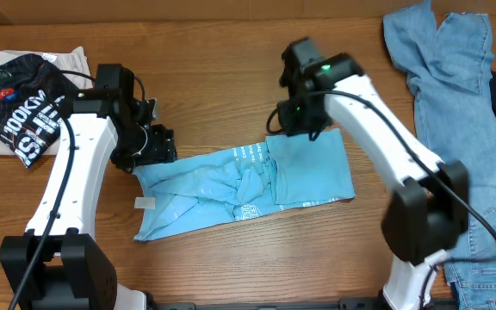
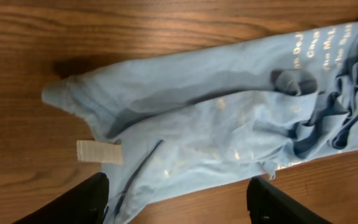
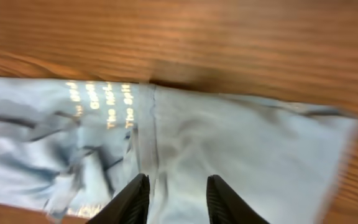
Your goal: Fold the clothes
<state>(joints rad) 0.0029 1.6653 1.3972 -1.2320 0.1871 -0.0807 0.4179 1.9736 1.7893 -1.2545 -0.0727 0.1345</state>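
Overhead: T-shirt (image 1: 248, 185) lies bunched mid-table (image 1: 231, 52). Left gripper (image 1: 158, 146) sits at its 10 o'clock corner, right gripper (image 1: 293, 125) at 12.
Left wrist: left gripper released, fingers (image 2: 79, 202) wide, T-shirt ahead.
Right wrist: right gripper released, over the T-shirt.

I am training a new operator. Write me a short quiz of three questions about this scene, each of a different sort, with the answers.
1. True or false: the jeans lie apart from the light blue T-shirt.
2. Which garment lies at the left end of the table? A) a red jacket B) a black shirt with white lettering C) a pair of socks
3. Fill in: in the left wrist view, the left fingers are ___ (open or shut).
Key: 1 true; 2 B; 3 open.
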